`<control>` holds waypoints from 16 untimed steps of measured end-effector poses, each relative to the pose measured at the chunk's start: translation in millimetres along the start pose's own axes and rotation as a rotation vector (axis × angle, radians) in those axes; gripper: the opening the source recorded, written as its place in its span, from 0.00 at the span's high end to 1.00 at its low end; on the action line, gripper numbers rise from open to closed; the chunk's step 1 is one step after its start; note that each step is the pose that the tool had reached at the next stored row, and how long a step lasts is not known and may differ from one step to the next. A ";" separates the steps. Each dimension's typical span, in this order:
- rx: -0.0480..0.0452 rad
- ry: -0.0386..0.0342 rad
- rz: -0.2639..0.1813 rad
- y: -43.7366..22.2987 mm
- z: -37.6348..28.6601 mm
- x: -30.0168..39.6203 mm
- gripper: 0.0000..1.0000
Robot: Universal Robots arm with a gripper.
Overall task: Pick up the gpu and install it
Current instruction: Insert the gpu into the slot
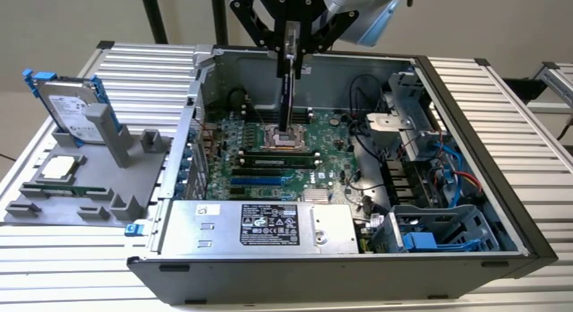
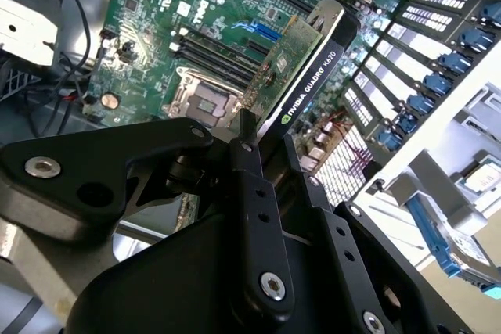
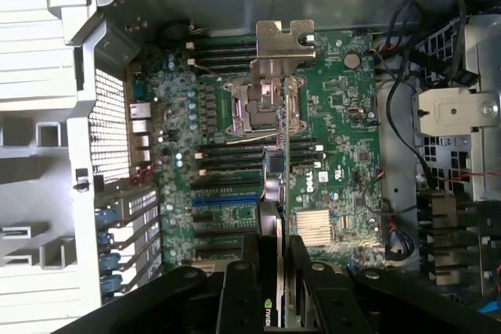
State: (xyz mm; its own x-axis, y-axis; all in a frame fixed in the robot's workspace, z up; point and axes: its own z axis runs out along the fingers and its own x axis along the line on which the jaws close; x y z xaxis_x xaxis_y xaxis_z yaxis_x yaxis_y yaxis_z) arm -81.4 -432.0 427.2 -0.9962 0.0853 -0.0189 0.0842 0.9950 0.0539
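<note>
My gripper (image 1: 291,40) is shut on the gpu (image 1: 286,90), which hangs edge-on and upright over the open computer case (image 1: 465,158). The card's lower end is just above the CPU socket (image 1: 288,139) on the green motherboard (image 1: 336,158). In the second wrist view, the gpu (image 2: 301,68) shows its green board and black shroud, clamped between the black fingers (image 2: 249,166) of the gripper (image 2: 266,137). In the first wrist view, the gpu's silver bracket (image 3: 283,44) is at the top of the picture, and the gripper (image 3: 275,249) pinches the card's edge. The blue expansion slot (image 1: 267,181) lies nearer the front.
At the exterior view's left, a grey fixture (image 1: 80,188) holds a hard drive with blue rails (image 1: 74,111) and a small chip (image 1: 58,166). Inside the case are a power supply (image 1: 268,226), a drive cage (image 1: 439,231), loose cables (image 1: 367,124) and rear slot covers (image 3: 125,224).
</note>
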 end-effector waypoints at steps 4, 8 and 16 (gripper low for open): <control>-0.0001 0.0003 -0.005 0.0 0.0 0.0 1.00; -0.0002 0.0006 -0.010 0.0 0.0 0.0 1.00; -0.0003 0.0009 -0.017 0.0 0.0 0.0 1.00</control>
State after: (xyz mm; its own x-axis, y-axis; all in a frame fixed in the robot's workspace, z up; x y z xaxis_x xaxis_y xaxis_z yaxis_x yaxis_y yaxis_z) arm -81.4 -432.0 427.2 -0.9975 0.0680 -0.0189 0.0669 0.9963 0.0539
